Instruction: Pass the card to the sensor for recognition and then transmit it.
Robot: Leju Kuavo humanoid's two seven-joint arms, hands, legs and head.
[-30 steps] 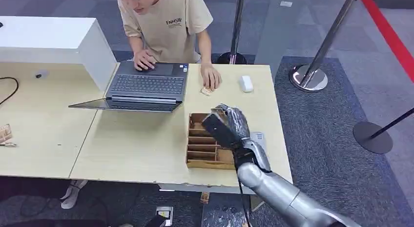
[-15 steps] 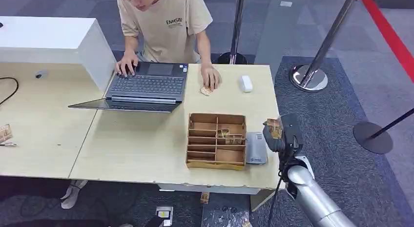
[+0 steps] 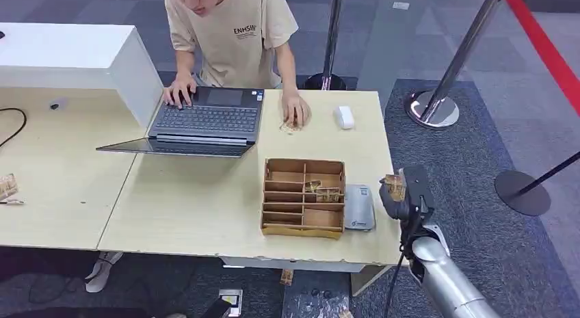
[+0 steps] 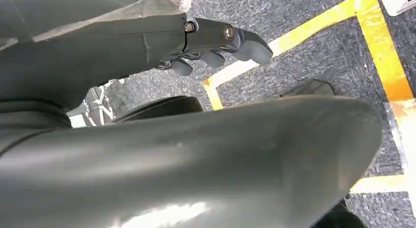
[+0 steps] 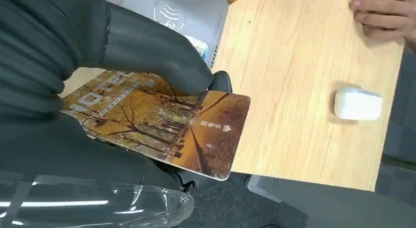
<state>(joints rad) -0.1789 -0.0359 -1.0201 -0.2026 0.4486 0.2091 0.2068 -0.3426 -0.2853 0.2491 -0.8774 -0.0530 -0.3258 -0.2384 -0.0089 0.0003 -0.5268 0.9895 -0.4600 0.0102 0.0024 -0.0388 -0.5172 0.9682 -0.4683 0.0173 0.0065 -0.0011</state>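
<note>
I see my right hand point(image 3: 403, 193) pinching the card point(image 5: 162, 125) off the tabletop point(image 3: 198, 208) edge, at 3 o'clock from the sensor point(image 3: 358, 207); its long axis points toward the tabletop. Left hand point(image 4: 216, 41) hangs released.

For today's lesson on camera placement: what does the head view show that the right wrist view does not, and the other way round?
Head view alone: the laptop the person types on, the wooden divided box and the stanchion posts. Right wrist view alone: the printed autumn trees on the card and the wave symbol on the grey sensor. Both share the right robot hand holding the card beside the table edge, the sensor, the white mouse and the person's hand.
</note>
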